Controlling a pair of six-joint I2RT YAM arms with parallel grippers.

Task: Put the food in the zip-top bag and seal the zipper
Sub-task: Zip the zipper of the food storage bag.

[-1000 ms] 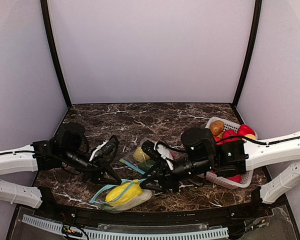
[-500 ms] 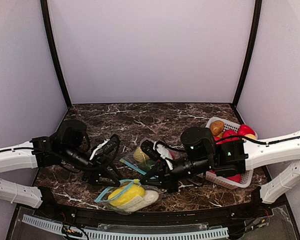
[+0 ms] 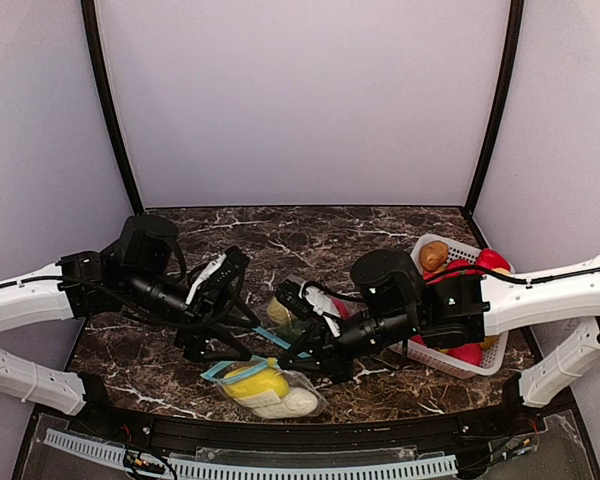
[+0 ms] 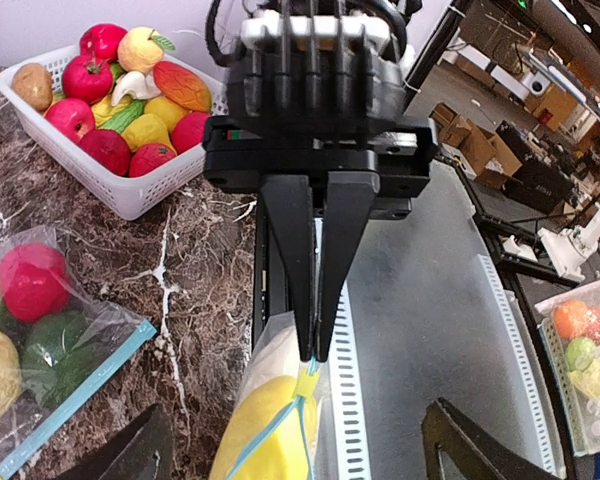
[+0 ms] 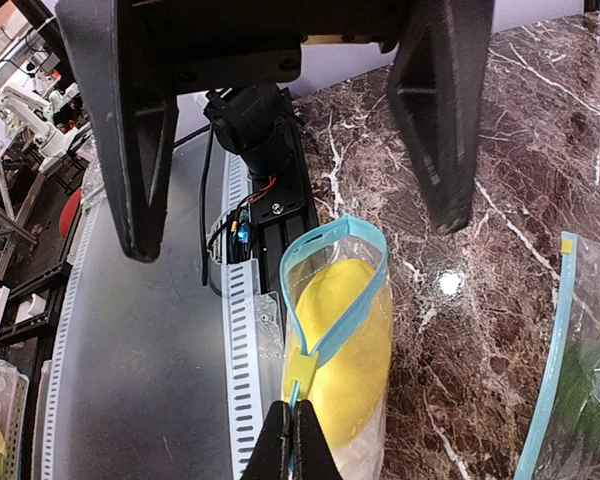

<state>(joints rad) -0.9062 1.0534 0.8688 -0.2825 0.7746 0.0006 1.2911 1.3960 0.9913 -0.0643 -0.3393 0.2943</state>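
A zip-top bag hangs from my right gripper over the table's near edge with yellow food inside it. Its blue zipper mouth gapes in a loop beyond the yellow slider. My right gripper is shut on the zipper strip right behind that slider, which the left wrist view shows as the two black fingers pinching the strip. My left gripper hangs open over the bag's mouth end, holding nothing. In the top view the bag is below both grippers, left gripper and right gripper.
A second bag with red, green and yellow food lies mid-table. A white slotted basket at the right holds several more pieces of food. The black table edge and a slotted rail run just beside the bag.
My left gripper let go of the bag's mouth, opened wide and drew back. My right gripper closed on the zipper end. The bag shifted to the right.
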